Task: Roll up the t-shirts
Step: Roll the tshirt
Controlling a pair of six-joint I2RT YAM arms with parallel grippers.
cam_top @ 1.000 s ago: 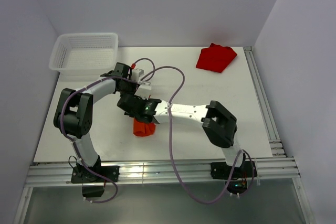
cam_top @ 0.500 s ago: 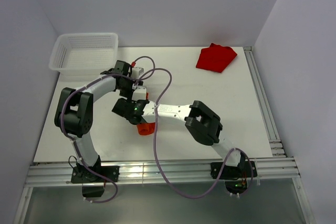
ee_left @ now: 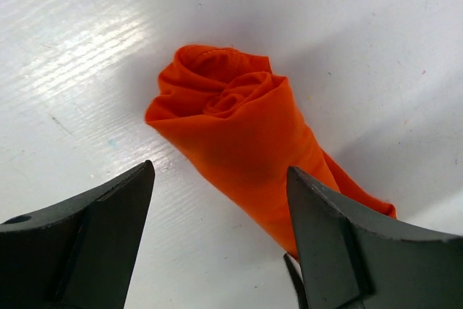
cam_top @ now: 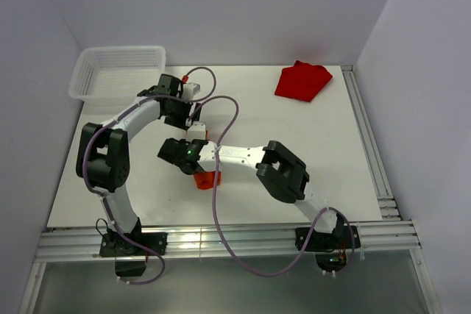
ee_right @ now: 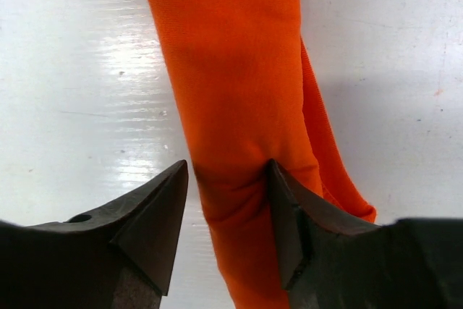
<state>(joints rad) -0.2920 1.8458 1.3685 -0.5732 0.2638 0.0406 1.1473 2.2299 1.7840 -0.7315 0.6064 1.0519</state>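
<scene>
The orange t-shirt [cam_top: 207, 179] lies rolled into a tight tube [ee_left: 239, 135] on the white table, its spiral end facing the left wrist camera. My right gripper [ee_right: 230, 164] straddles this roll [ee_right: 231, 70] from above. The right finger touches the cloth, the left one stands a sliver off it, and the jaws are open. My left gripper [ee_left: 221, 168] hangs open just short of the roll, holding nothing, and stands beyond the right wrist [cam_top: 193, 117]. The darker red t-shirt [cam_top: 302, 81] lies in a loose heap at the far right, away from both arms.
A white mesh basket [cam_top: 118, 71] stands at the back left corner. The right arm [cam_top: 283, 170] stretches across the table's middle towards the left. Purple cables loop over both arms. Metal rails run along the right and near edges.
My left gripper has opened wider and drawn back from the roll towards the basket. The right gripper has dropped towards the roll and opened somewhat.
</scene>
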